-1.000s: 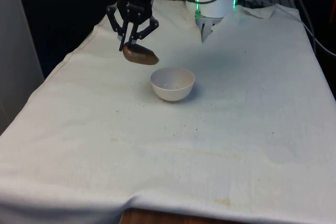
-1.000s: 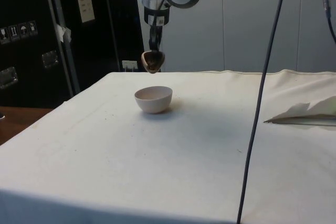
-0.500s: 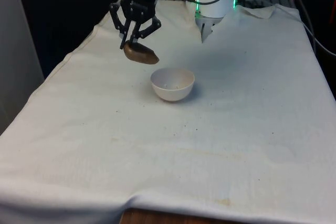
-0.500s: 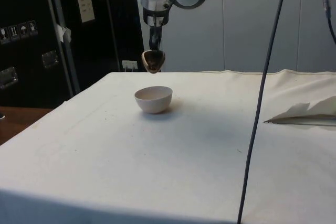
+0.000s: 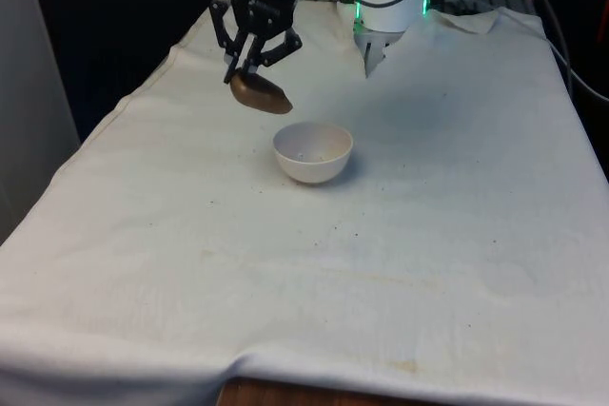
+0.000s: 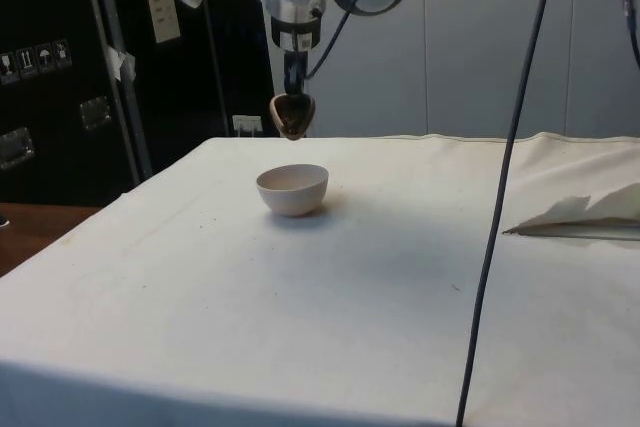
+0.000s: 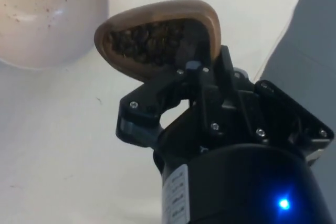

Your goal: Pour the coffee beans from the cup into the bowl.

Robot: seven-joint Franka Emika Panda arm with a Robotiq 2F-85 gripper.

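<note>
**A:** where's the cup at?

**B:** I've got the gripper (image 5: 249, 71) clamped on the brown cup (image 5: 259, 94), tilted, beans (image 7: 149, 38) inside, up above the white bowl (image 5: 312, 152) on the surface (image 5: 400, 263), off its rim.

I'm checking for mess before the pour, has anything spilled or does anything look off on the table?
A few dark specks lie scattered on the cloth in front of the bowl, possibly stray beans or crumbs. Otherwise nothing stands out: the pincer holds the tilted cup above the table beside the bowl, with the beans inside it.
</note>
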